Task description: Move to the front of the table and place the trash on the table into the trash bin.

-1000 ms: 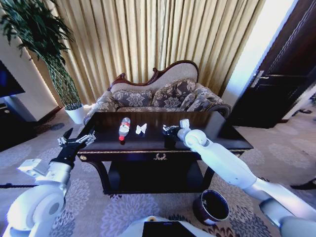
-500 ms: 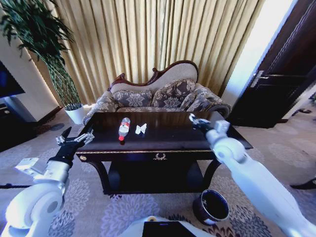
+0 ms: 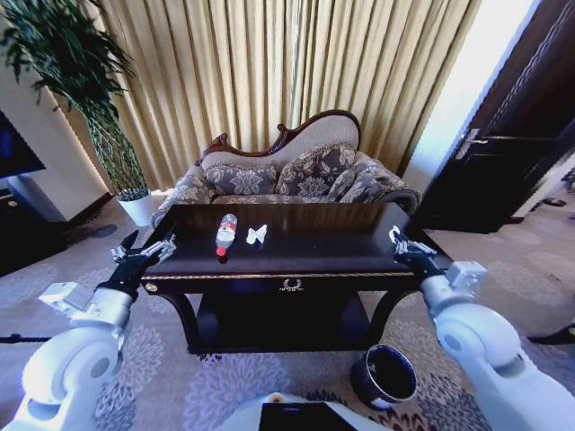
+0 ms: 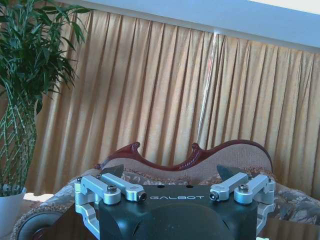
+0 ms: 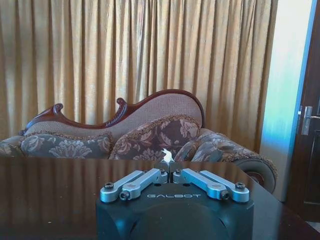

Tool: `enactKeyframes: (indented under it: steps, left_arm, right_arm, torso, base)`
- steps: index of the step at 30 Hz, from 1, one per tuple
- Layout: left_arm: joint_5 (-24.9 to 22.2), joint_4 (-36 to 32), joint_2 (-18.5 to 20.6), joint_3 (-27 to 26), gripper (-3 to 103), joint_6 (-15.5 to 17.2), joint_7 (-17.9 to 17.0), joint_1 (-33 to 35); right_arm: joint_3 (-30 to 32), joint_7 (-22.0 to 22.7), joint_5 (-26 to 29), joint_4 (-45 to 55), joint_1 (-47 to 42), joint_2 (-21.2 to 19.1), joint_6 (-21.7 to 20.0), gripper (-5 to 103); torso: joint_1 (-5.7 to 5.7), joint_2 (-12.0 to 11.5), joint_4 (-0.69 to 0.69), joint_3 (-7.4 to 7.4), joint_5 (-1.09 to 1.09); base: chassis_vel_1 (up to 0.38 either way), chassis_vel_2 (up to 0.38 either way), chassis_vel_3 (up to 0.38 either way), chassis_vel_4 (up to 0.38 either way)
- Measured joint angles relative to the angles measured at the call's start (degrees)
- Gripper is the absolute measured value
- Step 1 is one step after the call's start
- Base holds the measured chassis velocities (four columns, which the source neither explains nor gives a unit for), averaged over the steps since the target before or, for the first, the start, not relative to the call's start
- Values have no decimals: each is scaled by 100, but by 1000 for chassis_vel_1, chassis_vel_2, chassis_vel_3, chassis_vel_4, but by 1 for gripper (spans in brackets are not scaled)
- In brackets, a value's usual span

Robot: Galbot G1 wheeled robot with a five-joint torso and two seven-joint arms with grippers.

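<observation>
The right gripper hung at the counter's right front corner, its fingers pinched together on a small scrap of white paper. The trash bin stood on the carpet almost straight below and slightly inward of that arm, beside the counter's right leg, mouth open upward, with free floor around it. To my eye the drop called for clearing the counter edge and coming down over the rim.

The left gripper waited off the counter's left front corner, fingers spread wide and empty. The clear bottle lay left of centre, its long axis running front to back with the red cap toward the front edge, and a crumpled white paper lay just beside it. Both sat nearer the left arm.
</observation>
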Motion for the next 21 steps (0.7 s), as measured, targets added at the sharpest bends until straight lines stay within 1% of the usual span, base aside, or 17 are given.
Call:
enactKeyframes:
  steps: [5,10,21]
  left_arm:
    - [0,-20,1,8,100,3,8,-15]
    - [-23,-39,15,-102,100,4,49,-9]
    - [-38,-72,-21,-124,100,4,81,9]
  right_arm:
    - [-36,12,0,44,9,6,0,1]
    - [-75,35,0,67,-34,44,55,1]
    - [-147,36,-66,115,-85,69,89,1]
  torso:
    - [1,-1,1,1,0]
    - [2,-2,1,1,0]
    - [1,-1,0,0,0]
  base:
    - [0,0,0,0]
    - [47,-37,-50,47]
    - [135,-126,-134,129]
